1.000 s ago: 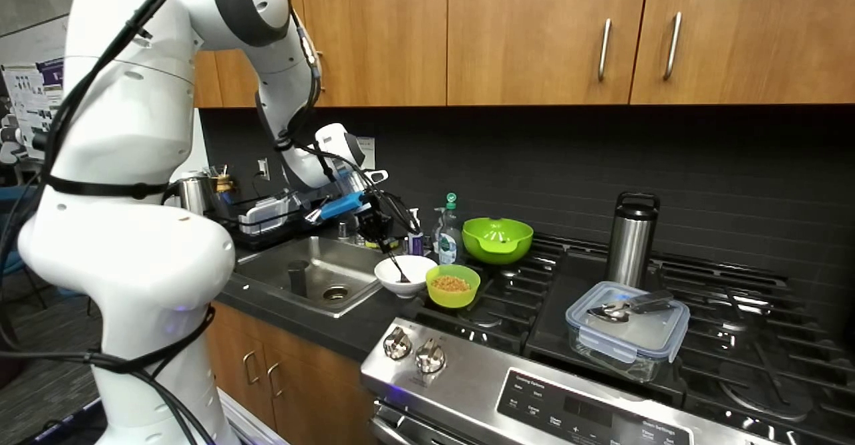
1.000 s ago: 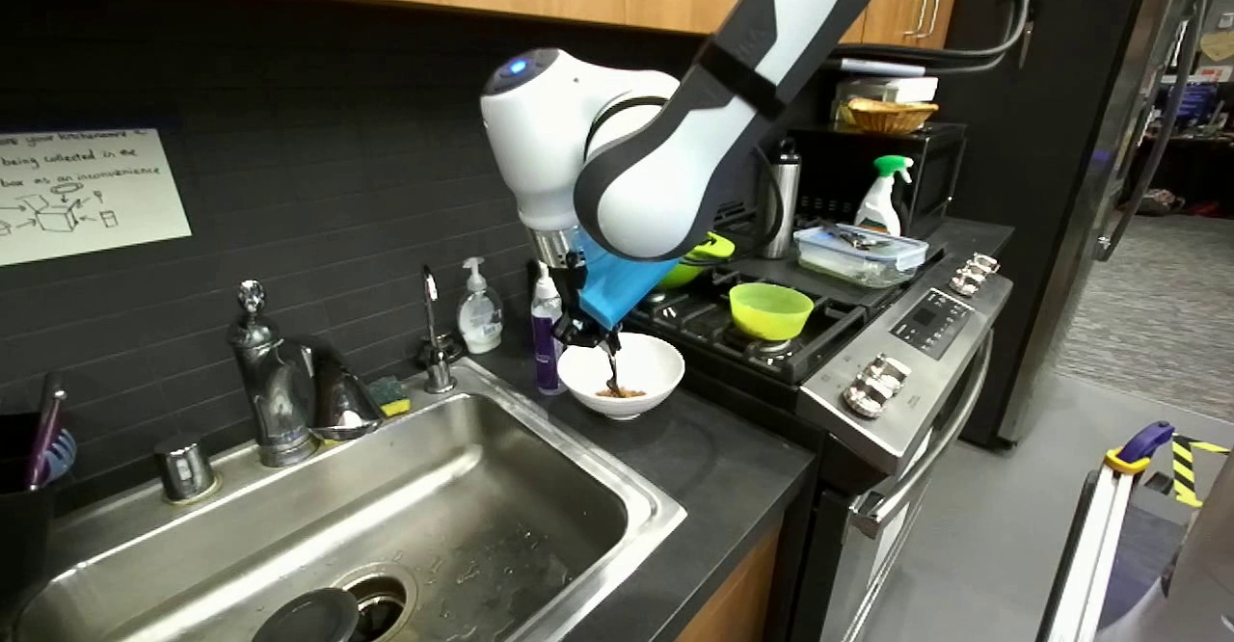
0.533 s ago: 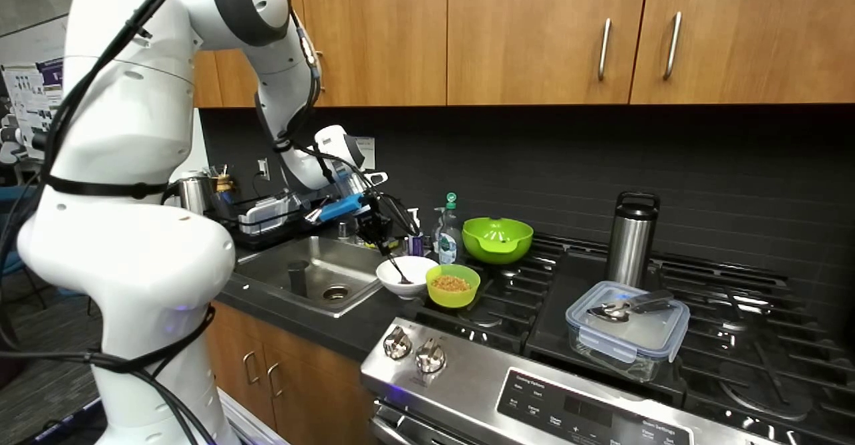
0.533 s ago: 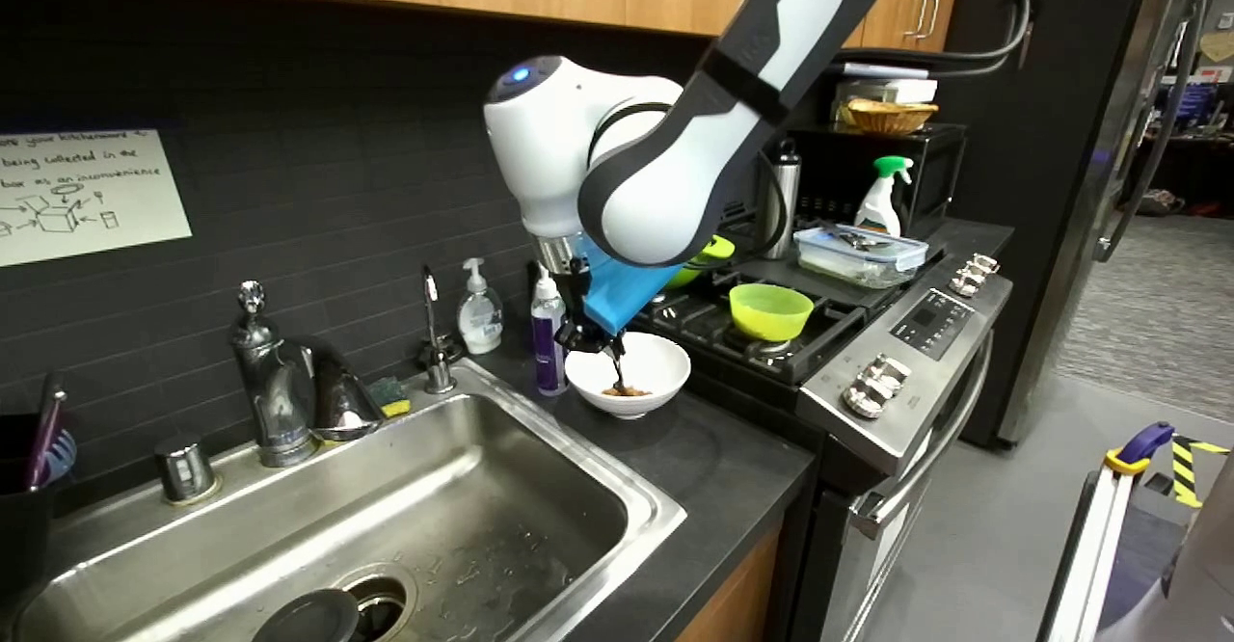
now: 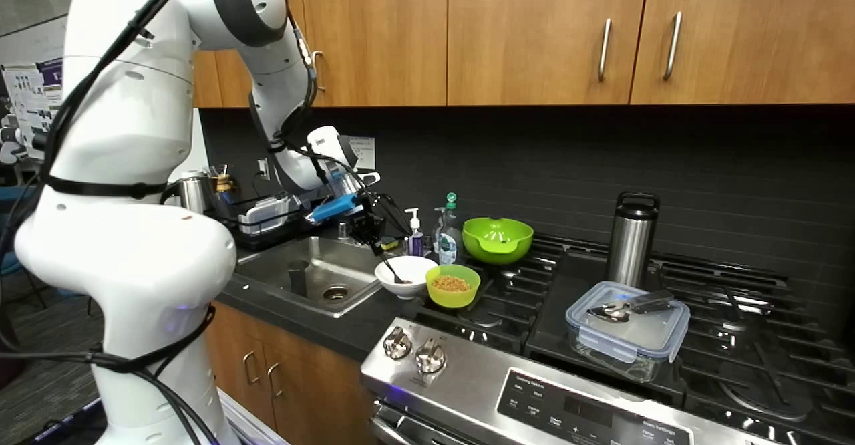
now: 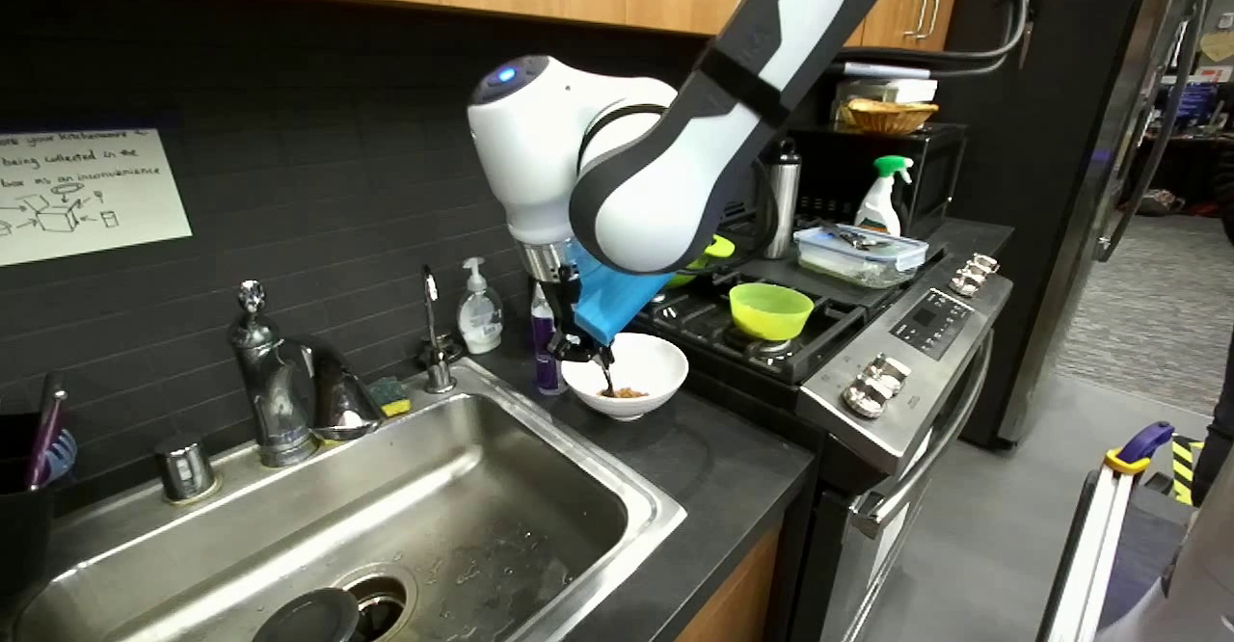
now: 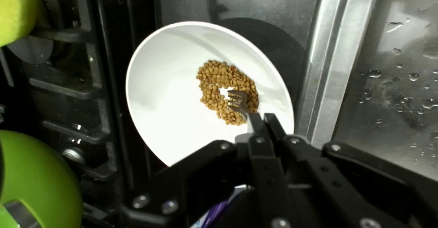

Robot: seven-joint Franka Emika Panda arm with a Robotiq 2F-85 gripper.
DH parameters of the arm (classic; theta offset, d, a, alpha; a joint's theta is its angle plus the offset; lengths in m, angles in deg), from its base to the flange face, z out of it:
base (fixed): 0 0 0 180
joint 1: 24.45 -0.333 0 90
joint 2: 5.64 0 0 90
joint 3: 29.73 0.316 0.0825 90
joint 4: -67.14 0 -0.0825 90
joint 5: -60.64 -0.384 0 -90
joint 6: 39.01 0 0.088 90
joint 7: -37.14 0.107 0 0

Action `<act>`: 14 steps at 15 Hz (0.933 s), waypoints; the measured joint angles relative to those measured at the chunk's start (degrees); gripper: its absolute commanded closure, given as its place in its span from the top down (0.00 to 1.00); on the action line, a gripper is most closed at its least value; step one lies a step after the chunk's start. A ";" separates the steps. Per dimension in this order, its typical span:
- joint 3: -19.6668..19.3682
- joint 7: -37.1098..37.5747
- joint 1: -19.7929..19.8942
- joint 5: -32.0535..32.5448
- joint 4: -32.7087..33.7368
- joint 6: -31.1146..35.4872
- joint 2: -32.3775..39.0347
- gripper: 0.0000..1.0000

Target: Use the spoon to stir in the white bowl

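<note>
The white bowl (image 7: 160,84) stands on the dark counter between sink and stove, with orange-brown grains inside. It also shows in both exterior views (image 5: 421,268) (image 6: 663,367). My gripper (image 7: 261,116) is shut on a slim metal utensil with tines, a fork (image 7: 239,99). The fork's head lies among the grains, with a small bare gap beside its tines. In an exterior view, the gripper (image 6: 603,353) is over the bowl's near-sink side, with the fork (image 6: 607,379) slanting down into it. No blue-handled spoon shows; the blue piece is on the gripper mount.
The yellow-green bowl (image 5: 454,299) with grains stands close beside the white bowl, on the stove. The bright green bowl (image 5: 497,244) is behind it. Soap bottles (image 6: 546,343) stand near the gripper. The sink (image 6: 501,449) borders the bowl's other side. A lidded container (image 5: 628,338) bears metal utensils.
In an exterior view the gripper and fork went slightly right, then back left past their start; the white bowl shifted slightly with them. A dark figure now shows at the right edge.
</note>
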 measured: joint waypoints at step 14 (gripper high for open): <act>-1.48 0.00 0.44 -0.01 4.90 0.03 2.22 0.01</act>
